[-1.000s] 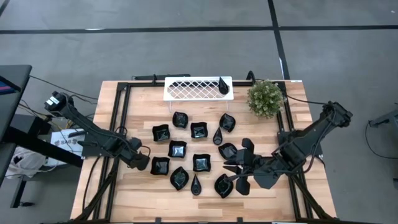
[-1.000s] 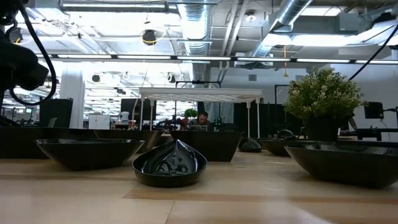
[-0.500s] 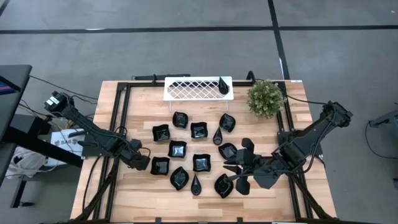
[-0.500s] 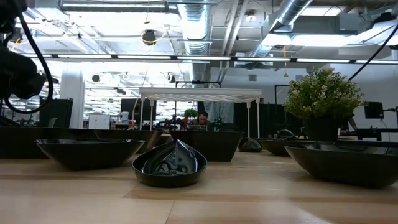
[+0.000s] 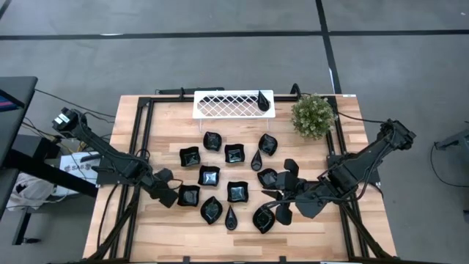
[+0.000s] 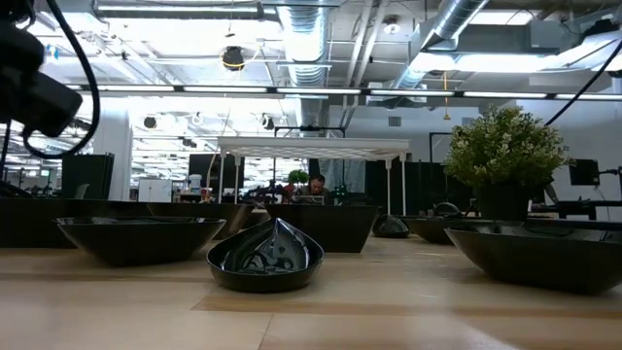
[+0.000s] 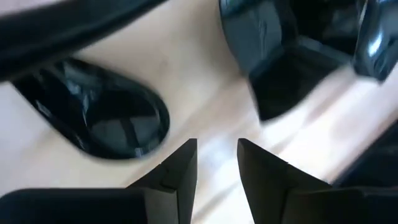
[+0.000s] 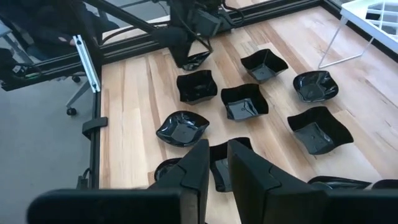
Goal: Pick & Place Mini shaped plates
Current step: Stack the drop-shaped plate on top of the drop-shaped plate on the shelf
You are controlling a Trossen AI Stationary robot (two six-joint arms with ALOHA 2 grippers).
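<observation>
Several mini shaped plates, glossy black, lie singly on the wooden table (image 5: 157, 132), among them a square plate (image 5: 188, 195) and a leaf plate (image 5: 212, 210). One teardrop plate (image 5: 262, 100) rests in the white lattice tray (image 5: 233, 104). My left gripper (image 5: 173, 196) points steeply down just left of the square plate. In the left wrist view it (image 7: 217, 155) stands open over bare wood, between a teardrop plate (image 7: 99, 118) and a square plate (image 7: 292, 62). My right gripper (image 8: 217, 162) hovers high over the right-hand plates (image 5: 268, 177), its fingers a narrow gap apart, holding nothing.
A potted plant (image 5: 313, 115) stands at the far right beside the tray. Black frame rails (image 5: 146, 125) run along the table's left and right sides. The low view shows a teardrop plate (image 6: 264, 258) up close between two wider plates (image 6: 141, 238).
My left gripper has gone a little toward the table's near right, closer to the square plate, and its wrist has tipped and rolled. No plate has moved.
</observation>
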